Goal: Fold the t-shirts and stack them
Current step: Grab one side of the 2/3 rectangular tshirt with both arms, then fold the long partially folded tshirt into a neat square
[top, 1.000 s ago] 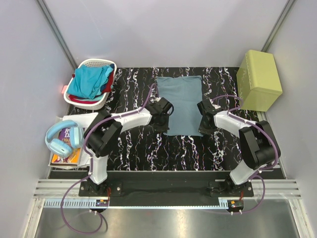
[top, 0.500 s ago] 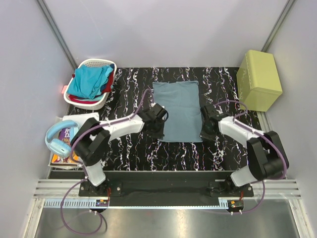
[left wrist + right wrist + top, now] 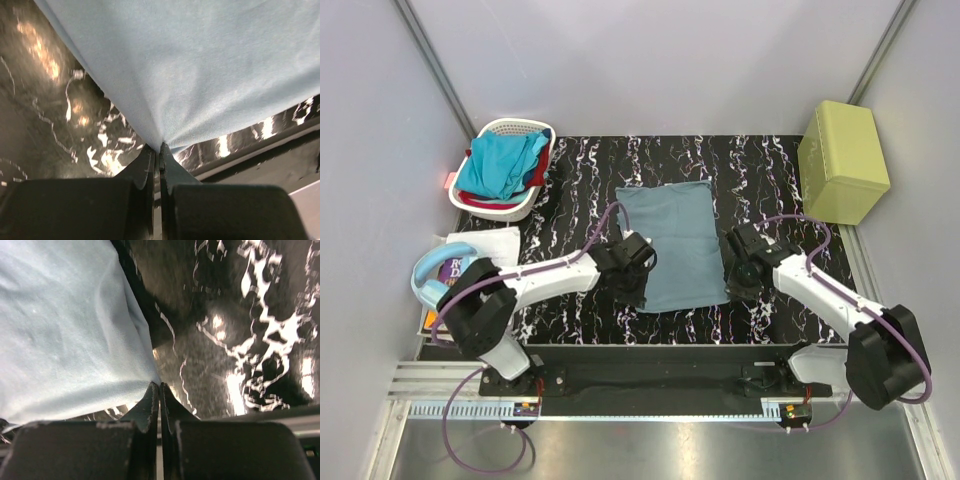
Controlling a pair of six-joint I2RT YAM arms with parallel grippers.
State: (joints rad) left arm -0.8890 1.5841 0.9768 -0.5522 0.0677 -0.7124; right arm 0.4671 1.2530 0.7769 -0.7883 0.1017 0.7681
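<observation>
The grey-blue t-shirt (image 3: 670, 245) lies as a folded rectangle on the black marbled table, slightly skewed. My left gripper (image 3: 632, 290) is shut on its near left corner; the left wrist view shows the cloth (image 3: 190, 65) pinched at the fingertips (image 3: 160, 145). My right gripper (image 3: 738, 284) is shut on the near right corner; the right wrist view shows the cloth (image 3: 65, 335) pinched at its tips (image 3: 159, 385). The turquoise t-shirt (image 3: 500, 163) and the red t-shirt (image 3: 538, 175) lie bunched in the white laundry basket (image 3: 505, 206) at the far left.
A yellow-green box (image 3: 842, 162) stands at the far right. Blue headphones (image 3: 445, 280) lie on a book (image 3: 455, 312) at the table's left edge, beside a white cloth (image 3: 490, 240). The metal rail runs along the near edge.
Both grippers have pulled the grey-blue t-shirt toward the near edge of the table, still holding its near corners. The shirt's far edge has slid nearer and it has skewed slightly.
</observation>
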